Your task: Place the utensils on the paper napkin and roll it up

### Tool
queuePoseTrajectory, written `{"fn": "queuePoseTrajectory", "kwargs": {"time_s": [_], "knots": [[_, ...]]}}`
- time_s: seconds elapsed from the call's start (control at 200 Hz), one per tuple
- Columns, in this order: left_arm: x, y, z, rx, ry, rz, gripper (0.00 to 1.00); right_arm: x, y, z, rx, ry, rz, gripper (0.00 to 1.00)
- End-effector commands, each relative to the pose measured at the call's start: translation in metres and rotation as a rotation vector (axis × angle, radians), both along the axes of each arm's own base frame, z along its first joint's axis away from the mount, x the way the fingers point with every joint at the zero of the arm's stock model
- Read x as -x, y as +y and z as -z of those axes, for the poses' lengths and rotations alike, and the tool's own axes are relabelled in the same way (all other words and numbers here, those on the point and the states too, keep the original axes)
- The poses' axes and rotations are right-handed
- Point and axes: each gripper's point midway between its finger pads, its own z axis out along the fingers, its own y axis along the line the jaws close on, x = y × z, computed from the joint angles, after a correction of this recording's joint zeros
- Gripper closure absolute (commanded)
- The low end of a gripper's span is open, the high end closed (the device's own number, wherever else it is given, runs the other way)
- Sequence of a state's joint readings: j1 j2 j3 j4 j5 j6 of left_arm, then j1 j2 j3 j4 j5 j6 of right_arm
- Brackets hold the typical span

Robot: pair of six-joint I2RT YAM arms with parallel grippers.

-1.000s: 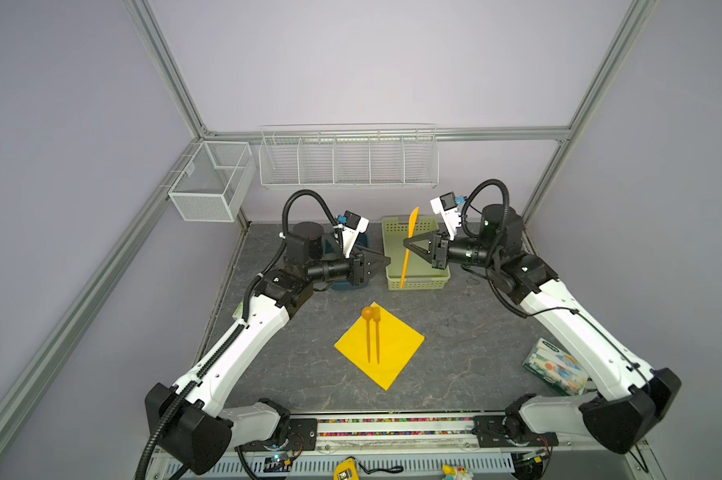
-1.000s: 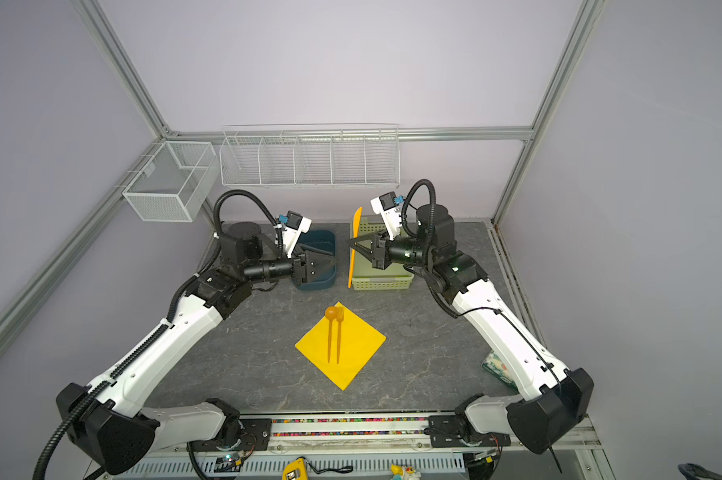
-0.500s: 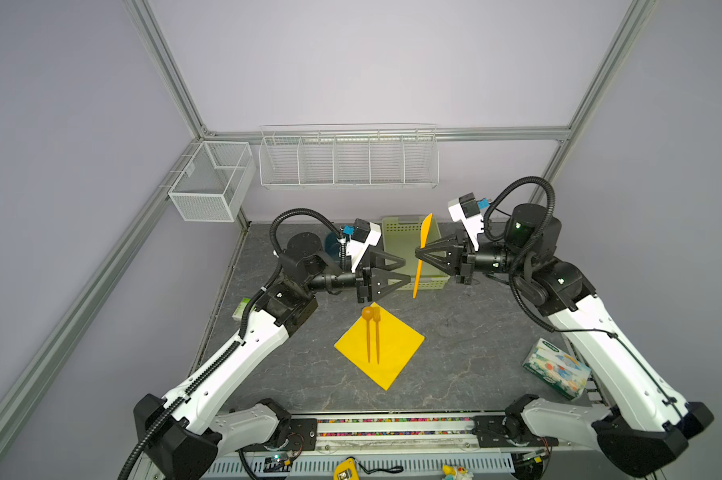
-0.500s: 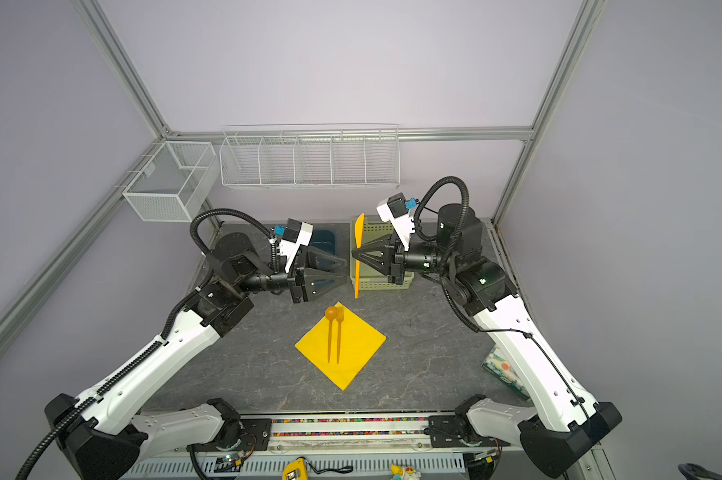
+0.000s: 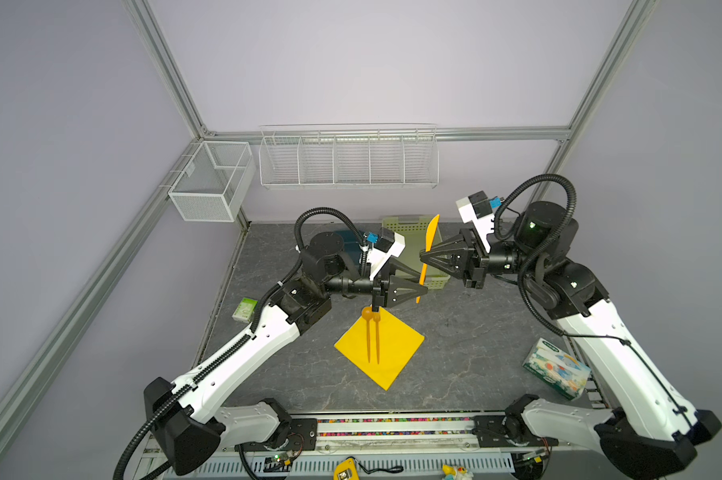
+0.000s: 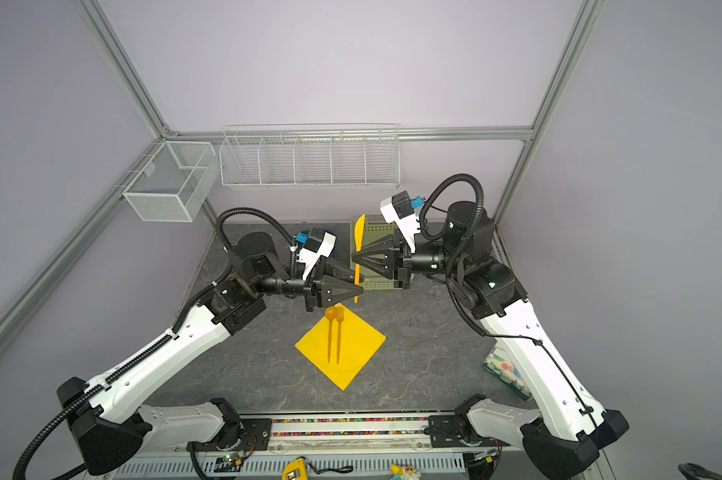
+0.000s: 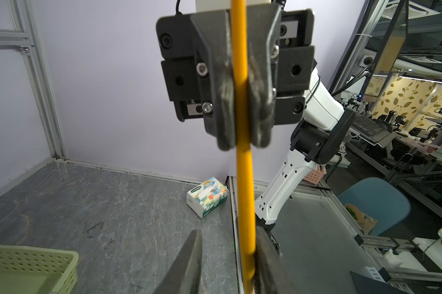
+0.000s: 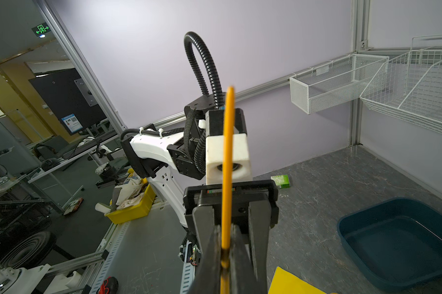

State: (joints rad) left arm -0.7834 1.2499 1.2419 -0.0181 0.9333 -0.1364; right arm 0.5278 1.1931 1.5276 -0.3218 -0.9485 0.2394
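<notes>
**Surface and room.** The surface is a dark grey, stone-patterned top enclosed by plain lavender walls and aluminium frame posts. A white wire rack with dividers hangs on the back wall, and a white mesh box hangs on the left wall. A pale green perforated basket and a dark blue tray stand at the back of the surface. A patterned tissue pack lies near the right edge and a small green-white packet near the left edge.

**Task items.** The paper napkin lies flat, corner-on, at the middle of the surface. The spoon and fork lie side by side on it, heads toward its far corner. The right gripper is clamped on the thin straight piece, which it holds nearly upright above the surface. The left gripper straddles the lower part of that piece with its jaws narrowly parted. In the left wrist view one of its fingers touches the piece, and a gap remains on the other side.

**Hidden or unclear.**
- In both top views the left arm covers most of the blue tray.
- The two grippers cover part of the green basket.
- In a top view the right arm cuts off the tissue pack.
- The lower end of the held piece runs out of the left wrist view.
- The fork tines are too small to make out.
</notes>
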Motion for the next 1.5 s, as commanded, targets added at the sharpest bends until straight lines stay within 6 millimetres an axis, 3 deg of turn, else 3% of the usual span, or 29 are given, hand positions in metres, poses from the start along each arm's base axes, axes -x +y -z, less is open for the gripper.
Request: {"fn": "queuePoseTrajectory", "kwargs": {"time_s": [0.0, 0.58, 0.625, 0.76, 0.79, 0.875, 1.03, 1.28, 1.495], "knots": [[0.006, -0.001, -0.008, 0.008, -0.034, 0.027, 0.71, 0.016, -0.005, -0.016, -0.022, -0.045, -0.03, 0.93], [0.007, 0.001, -0.007, -0.006, -0.057, 0.018, 0.98, 0.012, -0.004, -0.012, -0.007, -0.04, -0.004, 0.92], [0.006, 0.001, -0.008, -0.004, -0.064, 0.003, 1.0, 0.01, -0.005, -0.011, -0.001, -0.04, 0.01, 0.88], [-0.002, 0.003, -0.011, 0.002, -0.085, -0.055, 1.0, 0.002, -0.009, -0.008, 0.017, -0.048, 0.084, 0.62], [-0.005, 0.003, -0.011, 0.002, -0.086, -0.077, 1.0, -0.002, -0.011, -0.008, 0.02, -0.053, 0.117, 0.57], [-0.016, 0.003, -0.01, -0.004, -0.094, -0.145, 1.0, -0.019, -0.017, -0.006, 0.03, -0.058, 0.24, 0.53], [-0.058, 0.007, -0.005, -0.043, -0.087, -0.383, 1.0, -0.051, -0.026, 0.0, 0.012, -0.019, 0.425, 0.52], [-0.108, 0.024, -0.001, -0.104, -0.062, -0.678, 1.0, -0.076, -0.006, 0.012, 0.034, 0.008, 0.567, 0.58], [-0.127, 0.036, 0.007, -0.151, -0.033, -0.807, 1.0, -0.098, 0.013, 0.02, 0.006, 0.08, 0.588, 0.61]]}}
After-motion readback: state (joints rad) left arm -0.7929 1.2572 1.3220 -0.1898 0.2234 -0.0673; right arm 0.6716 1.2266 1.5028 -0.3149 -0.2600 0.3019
